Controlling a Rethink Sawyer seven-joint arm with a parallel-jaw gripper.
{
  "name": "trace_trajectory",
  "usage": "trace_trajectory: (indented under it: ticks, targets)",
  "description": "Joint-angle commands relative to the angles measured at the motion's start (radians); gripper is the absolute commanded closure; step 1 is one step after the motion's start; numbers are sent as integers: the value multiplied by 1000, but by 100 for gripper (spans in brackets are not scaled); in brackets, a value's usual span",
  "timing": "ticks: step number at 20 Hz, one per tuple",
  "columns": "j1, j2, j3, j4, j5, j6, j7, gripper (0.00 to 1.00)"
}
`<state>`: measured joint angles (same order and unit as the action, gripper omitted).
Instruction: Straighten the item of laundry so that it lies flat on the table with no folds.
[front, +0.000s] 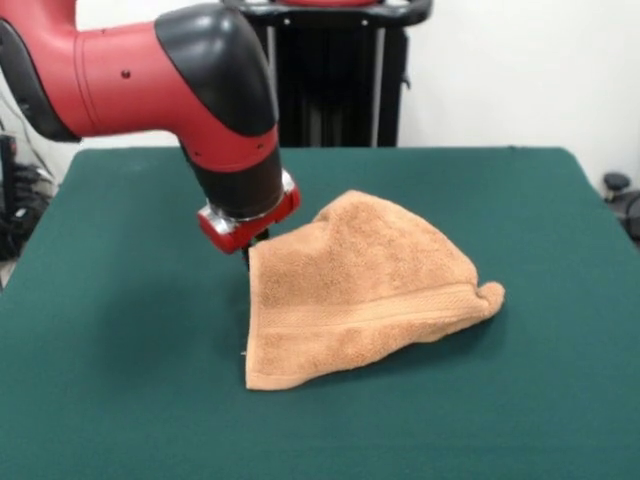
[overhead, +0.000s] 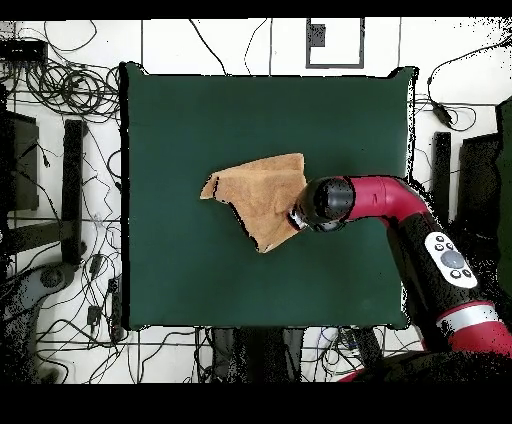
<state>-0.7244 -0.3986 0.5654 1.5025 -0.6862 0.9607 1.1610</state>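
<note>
The end effector (front: 247, 252) hangs low under the red arm, meeting the towel's (front: 365, 290) upper corner; its fingers are hidden, so whether it grips the cloth cannot be told. From that corner the towel spreads away across the desk (front: 120, 400), lying low beside the end effector and reaching to a far tip. In the overhead view its long axis runs sideways from the end effector, with a folded point toward the robot's base.

The orange-tan towel (overhead: 260, 195) lay crumpled near the middle of the green table (overhead: 180, 270), with the red arm (overhead: 385, 200) touching its right edge.
</note>
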Motion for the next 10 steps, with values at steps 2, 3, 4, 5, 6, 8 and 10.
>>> trace_trajectory:
  ticks: [2, 3, 4, 5, 6, 8, 10]
  targets:
    - [70, -88, -55, 50, -3, 202, -86, 100]
    - [77, -101, -64, 57, -2, 231, -92, 100]
    - [81, -114, -71, 67, -3, 253, -97, 100]
    - [85, -126, -78, 77, -5, 274, -103, 100]
    - [92, -138, -89, 85, -13, 290, -98, 100]
    - [98, -156, -101, 103, -6, 306, -66, 100]
    - [112, -181, -120, 118, -18, 349, -69, 100]
